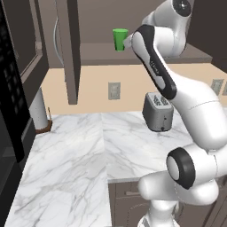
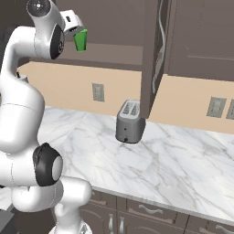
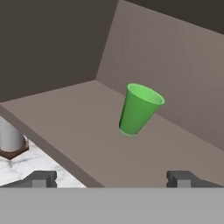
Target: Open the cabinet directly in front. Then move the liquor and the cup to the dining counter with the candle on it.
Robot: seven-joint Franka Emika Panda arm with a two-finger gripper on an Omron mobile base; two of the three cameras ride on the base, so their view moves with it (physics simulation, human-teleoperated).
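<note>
Cabinet (image 1: 71, 48) is open: the left door swings out edge-on left of the cup, the right door (image 2: 153, 55) hangs edge-on above the toaster (image 2: 129, 121). Step 1 looks done.

Left to right from the cup: paper towel roll (image 1: 38, 111) sits on the counter (image 1: 66, 155) far left and below; cup (image 1: 119, 39) stands upright on the cabinet's bottom shelf (image 3: 87, 131), alone, well clear of the back wall; gripper (image 3: 111, 178) is just right of it in the left base view, still a clear gap short of it, at shelf height; toaster lower right on the counter.

Gripper jaws stand wide, nothing between them. In the hand view both fingertips (image 3: 41, 178) show at the shelf's front edge, with the cup ahead and roughly centred between them, not yet enclosed.

Liquor: can't spot it on the visible shelf, so I won't guess its whereabouts.

Judgement: step in hand is the reach for the cup. Next move calls for a push forward so the jaws straddle the cup's lower body, then close. The cup is tapered and light, so grip low and squarely or it tips or slides out upward. Keep clear of the door edges on retreat.
</note>
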